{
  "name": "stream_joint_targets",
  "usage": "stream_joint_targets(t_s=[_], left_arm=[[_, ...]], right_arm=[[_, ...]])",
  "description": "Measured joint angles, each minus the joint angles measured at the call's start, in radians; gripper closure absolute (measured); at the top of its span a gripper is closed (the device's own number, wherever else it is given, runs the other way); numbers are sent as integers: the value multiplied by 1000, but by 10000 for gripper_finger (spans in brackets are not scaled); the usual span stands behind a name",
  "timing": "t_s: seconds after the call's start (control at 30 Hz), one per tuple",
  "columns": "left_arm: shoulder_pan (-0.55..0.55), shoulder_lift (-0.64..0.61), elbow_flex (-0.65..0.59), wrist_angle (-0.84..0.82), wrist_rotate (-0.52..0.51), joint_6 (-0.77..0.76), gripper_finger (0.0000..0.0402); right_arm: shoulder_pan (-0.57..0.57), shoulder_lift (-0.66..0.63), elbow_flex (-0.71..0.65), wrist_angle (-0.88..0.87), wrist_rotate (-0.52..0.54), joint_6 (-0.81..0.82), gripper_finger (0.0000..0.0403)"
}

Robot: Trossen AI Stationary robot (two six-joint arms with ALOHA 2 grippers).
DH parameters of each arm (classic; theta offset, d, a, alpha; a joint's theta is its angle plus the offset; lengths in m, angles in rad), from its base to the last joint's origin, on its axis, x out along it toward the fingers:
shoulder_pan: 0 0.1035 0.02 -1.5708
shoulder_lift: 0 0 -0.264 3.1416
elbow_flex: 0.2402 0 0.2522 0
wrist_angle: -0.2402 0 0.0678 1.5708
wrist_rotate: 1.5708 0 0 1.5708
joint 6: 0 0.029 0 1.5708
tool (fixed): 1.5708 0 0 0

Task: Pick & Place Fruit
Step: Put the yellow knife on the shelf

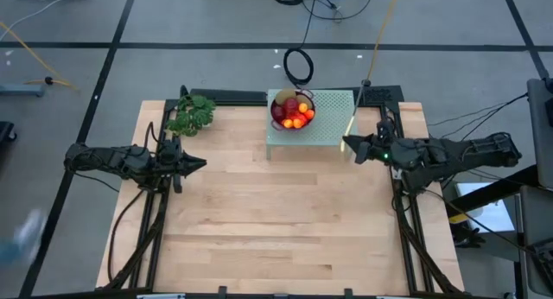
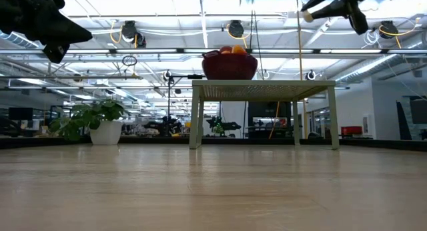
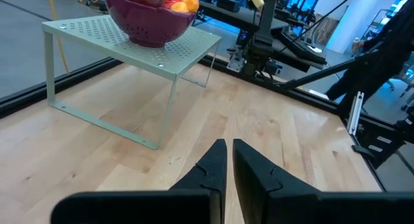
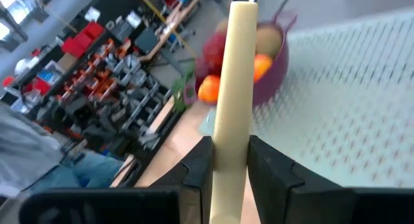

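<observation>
The wooden table (image 1: pixel 285 213) fills the centre of the frame. At 12 o'clock, a pale green perforated stand (image 1: pixel 333 122) carries a dark red bowl (image 1: pixel 278 98) that contains the fruit (image 1: pixel 294 111). A green leafy bunch (image 1: pixel 192 115) lies near 10 o'clock. The left gripper (image 1: pixel 200 164) sits at 9 o'clock, fingertips together, pointing toward the centre. The right gripper (image 1: pixel 348 144) sits at 3 o'clock, beside the stand's corner, clamped on a pale yellow handle (image 1: pixel 351 124).

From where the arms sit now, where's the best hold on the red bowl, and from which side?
Likely the red bowl rim, from straight above: it stands upright on the perforated stand, fruit heaped in the middle, so pinch the wall at a bare stretch of rim.
</observation>
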Motion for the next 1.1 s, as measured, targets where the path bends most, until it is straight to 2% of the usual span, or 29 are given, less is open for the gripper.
stream_joint_targets(t_s=[0.1,0.2,0.37,0.63,0.83,1.0,1.1], left_arm=[[0,0,0,2,-1,-8,376],[0,0,0,2,-1,-14,376],[0,0,0,2,-1,-24,376],[0,0,0,3,-1,-28,376],[0,0,0,3,-2,-28,376],[0,0,0,3,-2,-28,376],[0,0,0,3,-2,-28,376]], right_arm=[[-56,-10,0,52,-5,-87,334],[-120,-21,4,104,-54,-172,334],[-228,-13,82,91,-150,-267,333],[-356,68,315,-244,-262,-282,333],[-419,203,486,-471,-354,-267,333],[-464,316,587,-622,-435,-264,332],[-487,371,629,-694,-449,-248,332]])
